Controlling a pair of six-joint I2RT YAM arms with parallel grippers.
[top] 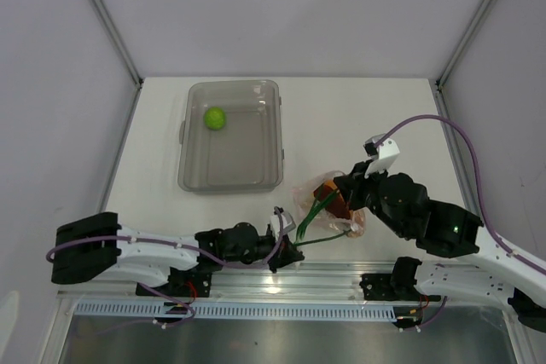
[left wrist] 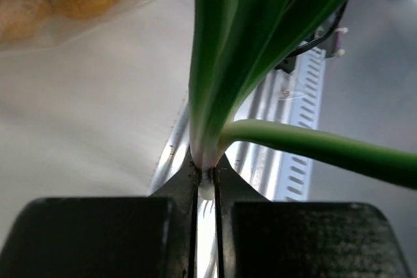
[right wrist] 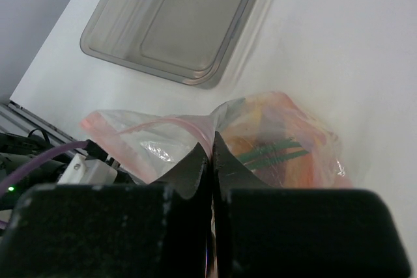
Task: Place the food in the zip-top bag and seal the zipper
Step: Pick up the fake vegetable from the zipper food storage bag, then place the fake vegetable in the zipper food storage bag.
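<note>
White table (top: pixel 384 117) beneath all of it. Beyond the left gripper (left wrist: pixel 206 175) and well apart from it, clear grey bin (top: pixel 186 138). Just ahead and to the right of that gripper, zip-top bag (right wrist: pixel 143 141), crumpled, with orange pieces already showing through its film. Pinched at its upper edge by the right gripper (right wrist: pixel 211 151), jaws fully closed on the plastic, propping the mouth up. Green stalk (left wrist: pixel 221 56) clamped at its pale base in the left gripper's all-but-closed jaws, with the leaves pointing away from the fingers toward the bag. Leaf tips seemingly inside the film, going by green streaks in the right wrist view. Green lime (top: pixel 214 118) alone in the bin, far from both grippers. Pink-red zipper (right wrist: pixel 166 124) running leftward from the right fingers, unsealed by the look of it.

Step in hand, as judged: loading the stalk. Calls next for pushing it leaves-first deeper through the opening against the right pinch, letting go only once most of its length sits inside. Afterwards: fetching the lime, then pressing the strip shut.
</note>
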